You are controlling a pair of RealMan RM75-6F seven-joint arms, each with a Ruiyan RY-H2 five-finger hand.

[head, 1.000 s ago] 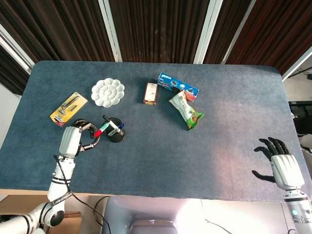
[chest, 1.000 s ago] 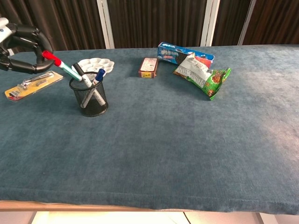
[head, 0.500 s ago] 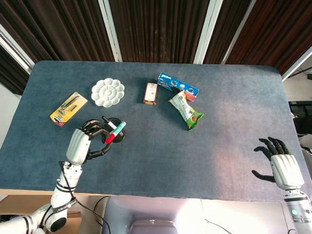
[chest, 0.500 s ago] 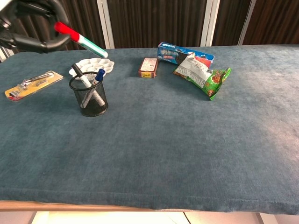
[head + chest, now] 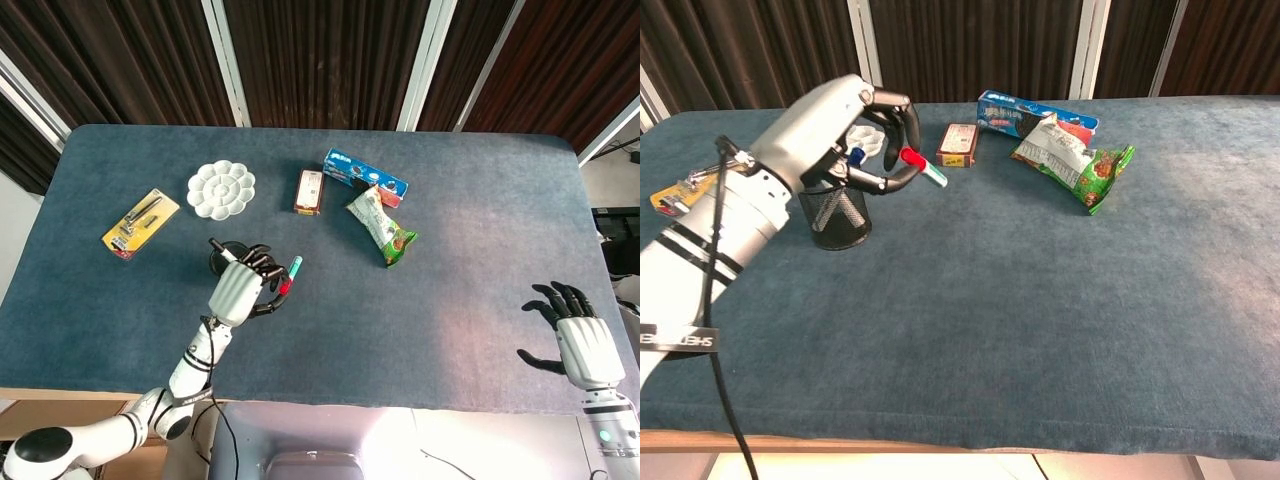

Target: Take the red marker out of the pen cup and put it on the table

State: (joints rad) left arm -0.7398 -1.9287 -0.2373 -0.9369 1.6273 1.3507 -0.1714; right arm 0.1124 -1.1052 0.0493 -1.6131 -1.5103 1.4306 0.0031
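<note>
One red marker [image 5: 921, 167] sits pinched in the left robot hand [image 5: 855, 135], raised above the worktop [image 5: 1040, 300], pen cup [image 5: 837, 215] just behind; right robot hand [image 5: 570, 325] spread, holding nothing.

Head cam looks straight down, chest cam low and forward; both share table [image 5: 480, 300].

The left hand [image 5: 238, 290] now holds the red marker [image 5: 923, 169] clear of the pen cup [image 5: 837, 213]; a second ago the marker's lower end was above the cup. Hand and marker are now further right, past the cup toward the table's middle, and the arm fills more of the chest view
</note>
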